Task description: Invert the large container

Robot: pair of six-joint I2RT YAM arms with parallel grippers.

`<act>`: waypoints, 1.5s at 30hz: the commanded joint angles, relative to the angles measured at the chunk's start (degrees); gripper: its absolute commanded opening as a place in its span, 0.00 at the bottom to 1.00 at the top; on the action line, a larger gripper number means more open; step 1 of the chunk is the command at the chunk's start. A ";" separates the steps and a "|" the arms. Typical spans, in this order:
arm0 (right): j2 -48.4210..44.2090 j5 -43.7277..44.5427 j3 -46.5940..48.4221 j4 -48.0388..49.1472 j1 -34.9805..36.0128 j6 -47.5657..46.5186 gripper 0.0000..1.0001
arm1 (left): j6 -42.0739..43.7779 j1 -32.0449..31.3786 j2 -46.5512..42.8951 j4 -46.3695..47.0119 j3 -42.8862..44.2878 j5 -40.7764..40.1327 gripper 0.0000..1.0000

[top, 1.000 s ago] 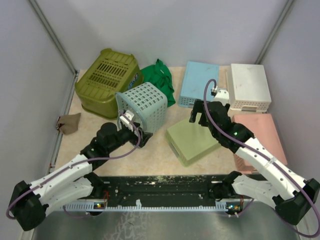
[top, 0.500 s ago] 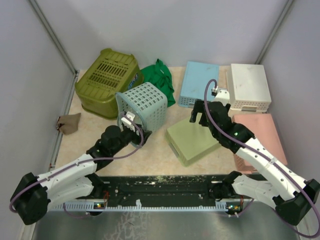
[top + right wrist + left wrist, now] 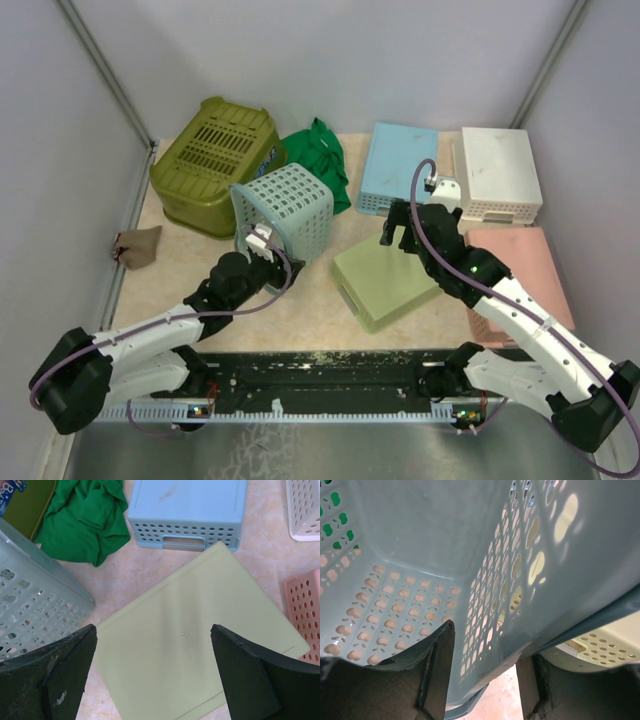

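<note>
Left wrist | basket (image 3: 490, 605) wall btwn L fingers (image 3: 437, 677), grip unclear | R fingers (image 3: 65, 675) wide apart

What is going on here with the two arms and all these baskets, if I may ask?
The left gripper is working on the pale perforated basket, which sits tilted with its opening toward that arm. Its fingers straddle one wall near the rim, one inside and one outside; whether they pinch it yet is unclear. The right gripper hangs open above the light green box, touching nothing. The basket is not yet upside down.
</note>
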 commanded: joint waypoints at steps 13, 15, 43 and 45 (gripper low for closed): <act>-0.54 0.04 1.83 1.85 -0.36 -2.44 0.96 | -8.79 -0.28 -2.03 -24.98 17.77 -1.51 0.00; -0.33 0.00 2.01 2.27 -0.37 -2.41 0.96 | -10.86 -0.29 -3.78 -27.92 19.61 0.56 0.00; 2.44 -21.39 5.25 4.25 -2.62 -2.85 0.96 | -24.76 25.78 -7.79 -47.03 24.87 60.28 0.00; 2.70 -21.75 5.39 4.36 -2.71 -2.87 0.96 | -26.04 26.27 -7.38 -44.95 24.22 63.96 0.00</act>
